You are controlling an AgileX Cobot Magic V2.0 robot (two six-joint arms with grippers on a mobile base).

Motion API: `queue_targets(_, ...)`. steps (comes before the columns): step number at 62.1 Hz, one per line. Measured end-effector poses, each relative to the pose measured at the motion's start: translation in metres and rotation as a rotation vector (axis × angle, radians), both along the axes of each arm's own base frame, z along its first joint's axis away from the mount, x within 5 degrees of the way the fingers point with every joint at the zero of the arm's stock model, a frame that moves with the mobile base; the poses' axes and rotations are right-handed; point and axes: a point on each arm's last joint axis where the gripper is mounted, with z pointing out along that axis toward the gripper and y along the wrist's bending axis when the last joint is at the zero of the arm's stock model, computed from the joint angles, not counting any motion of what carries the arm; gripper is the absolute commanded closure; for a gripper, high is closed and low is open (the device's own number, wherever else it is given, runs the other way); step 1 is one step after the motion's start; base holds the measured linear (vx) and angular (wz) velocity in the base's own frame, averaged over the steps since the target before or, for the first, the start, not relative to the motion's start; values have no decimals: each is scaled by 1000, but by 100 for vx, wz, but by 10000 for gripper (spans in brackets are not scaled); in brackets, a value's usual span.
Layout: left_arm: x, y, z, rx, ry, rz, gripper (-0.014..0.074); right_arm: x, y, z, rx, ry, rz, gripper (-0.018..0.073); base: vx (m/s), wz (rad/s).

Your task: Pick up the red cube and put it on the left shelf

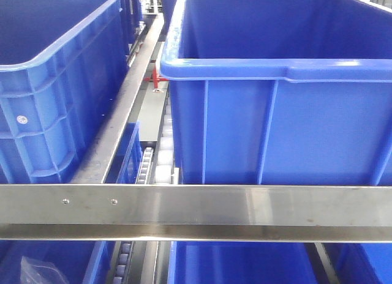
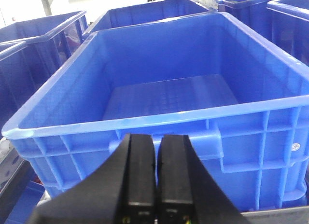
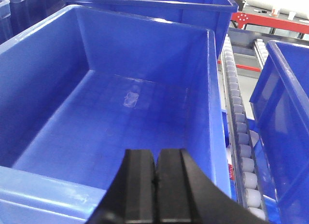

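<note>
Left shelf (image 1: 196, 204): steel tiered rack fills the front view. Its flat front rail runs straight across the frame, left to right, so the long axis is horizontal and the broad face points at the camera. Two rivets sit on the rail's left part. A steel divider rail (image 1: 122, 112) runs back from the front rail, away from the camera, between the crates.

Right crate (image 1: 275, 88): large, blue, on the upper tier just behind the front rail, open side up, front wall ribbed. Left crate (image 1: 49, 82): same type, on the other side of the divider, well apart from the right one. More blue crates show on the tier below the rail.

White roller track (image 1: 160, 155) lies in the gap between the two upper crates, running the same way as the divider. Right wrist view shows another roller track (image 3: 239, 132) just beside a crate's right wall.

Left gripper (image 2: 155, 185): fingers pressed together, nothing between them, hovering in front of a crate's near wall (image 2: 159, 132). That crate's floor is bare.

Right gripper (image 3: 155, 185): fingers together too, nothing held, hanging over the near rim of a crate (image 3: 120, 113). A small clear scrap (image 3: 130, 97), maybe tape or film, lies on that crate's floor.

Red cube: not visible in any view; can't tell where it is.
</note>
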Motion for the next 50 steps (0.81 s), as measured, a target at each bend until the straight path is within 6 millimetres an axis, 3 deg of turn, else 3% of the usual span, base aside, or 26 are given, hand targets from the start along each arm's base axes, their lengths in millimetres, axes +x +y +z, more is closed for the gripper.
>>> queue_targets(26, 0, 0, 0, 0, 0, 0, 491, 0, 0, -1, 0, 1, 0, 510, 0, 0)
queue_targets(38, 0, 0, 0, 0, 0, 0, 491, -13, -2, 2, 5, -52, -5, 510, 0, 0)
queue_targets(50, 0, 0, 0, 0, 0, 0, 491, -36, -8, -30, 5, -73, -52, 510, 0, 0)
